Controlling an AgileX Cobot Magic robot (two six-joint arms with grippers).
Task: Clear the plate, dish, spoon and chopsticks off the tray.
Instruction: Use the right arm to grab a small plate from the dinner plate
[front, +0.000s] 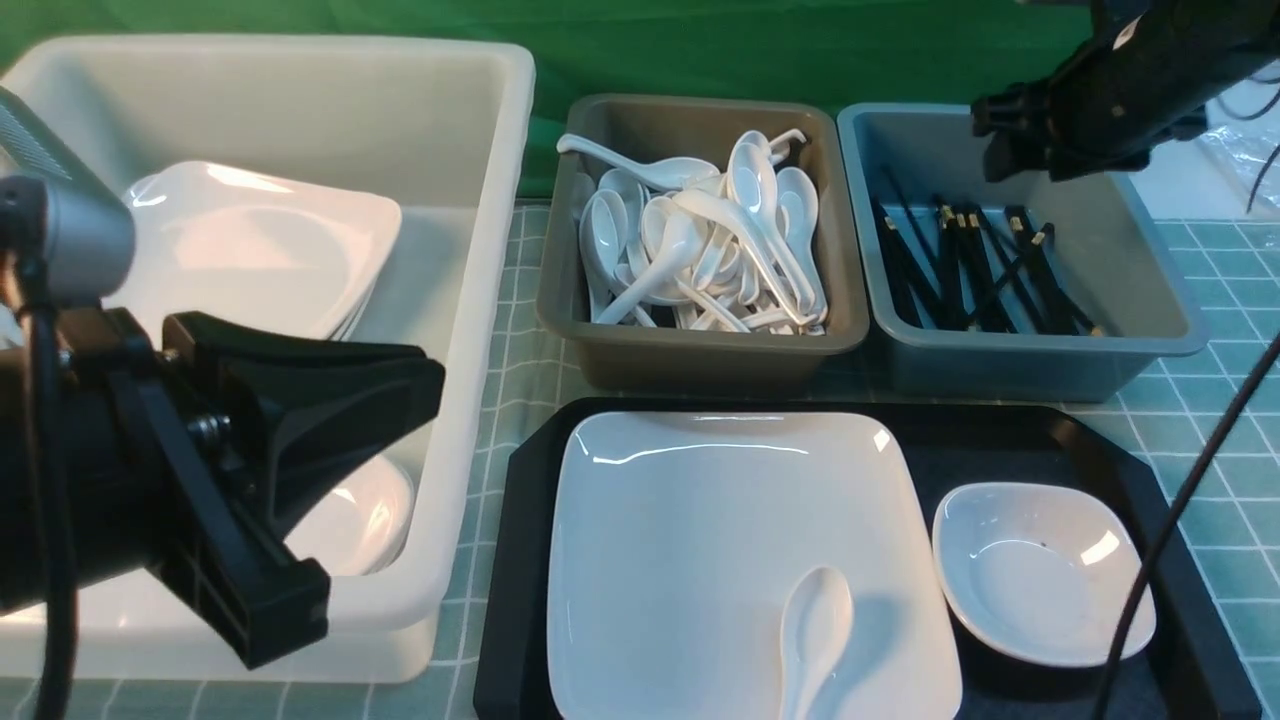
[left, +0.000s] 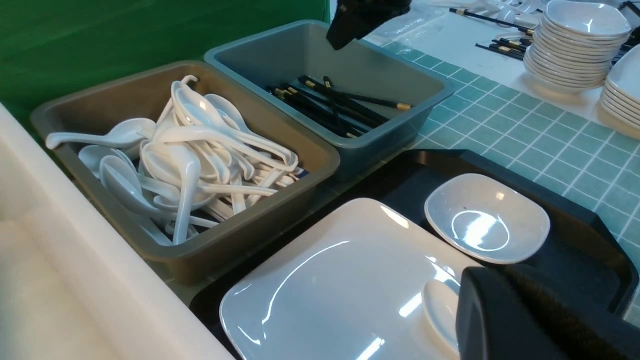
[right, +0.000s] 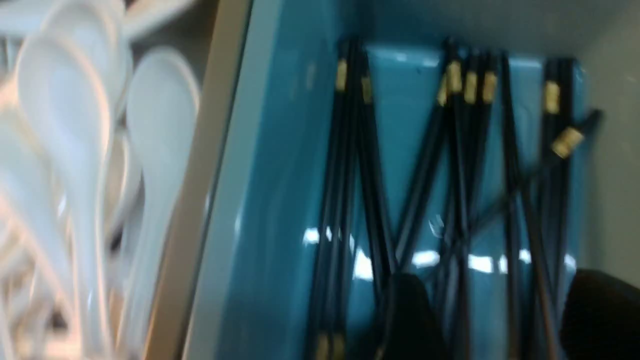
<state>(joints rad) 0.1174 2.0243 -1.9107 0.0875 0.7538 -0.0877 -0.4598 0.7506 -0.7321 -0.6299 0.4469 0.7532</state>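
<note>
The black tray (front: 1000, 440) lies in front of me with the large white plate (front: 700, 540) on it. The spoon (front: 815, 620) rests in the plate's near corner. The small dish (front: 1040, 570) stands on the tray to the right of the plate. No chopsticks are on the tray; several black chopsticks (front: 960, 270) lie in the blue-grey tub (front: 1130, 290). My right gripper (front: 1000, 140) hovers above that tub, open, with the chopsticks (right: 460, 175) lying below its spread fingers. My left gripper (front: 430, 385) is shut and empty over the white tub (front: 470, 300).
A brown tub (front: 700, 350) piled with white spoons stands behind the tray, left of the blue-grey one. The white tub holds stacked plates (front: 260, 250) and dishes. Stacks of spare dishes (left: 575, 45) stand far off to the right on the white table beyond the checked cloth.
</note>
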